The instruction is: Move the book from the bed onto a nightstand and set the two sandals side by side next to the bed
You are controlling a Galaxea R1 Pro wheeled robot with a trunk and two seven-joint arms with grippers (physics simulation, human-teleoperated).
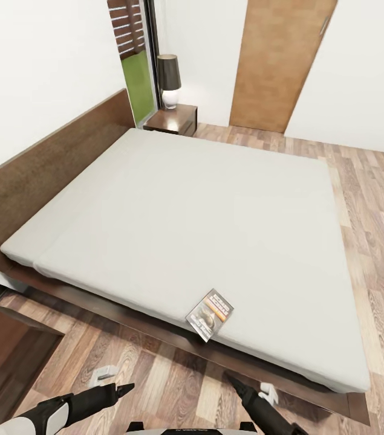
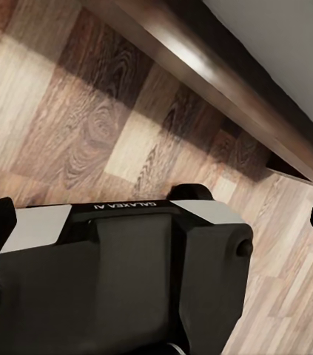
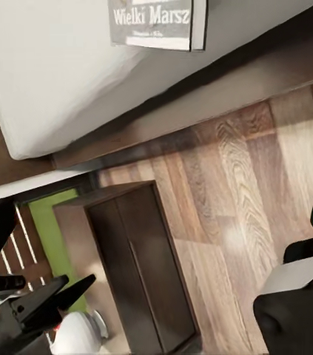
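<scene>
The book (image 1: pixel 210 314) lies flat on the off-white mattress of the bed (image 1: pixel 173 223), close to its near edge; its cover also shows in the right wrist view (image 3: pixel 156 22). One nightstand (image 1: pixel 172 119) stands at the bed's far corner with a lamp on it. The other nightstand (image 1: pixel 4 350) (image 3: pixel 138 259) is at the lower left beside the headboard. My left gripper (image 1: pixel 122 388) (image 2: pixel 160 214) hangs low over the floor, open and empty. My right gripper (image 1: pixel 235 382) (image 3: pixel 156 229) is open and empty just in front of the bed frame, below the book. The sandals are out of view.
A dark wooden frame (image 2: pixel 223 81) rims the mattress, with wood-plank floor (image 1: pixel 373 241) along the bed's right side and front. A brown door (image 1: pixel 279 60) stands in the far wall, a window (image 1: pixel 134 54) by the far nightstand. My own base (image 2: pixel 126 274) sits under the left wrist.
</scene>
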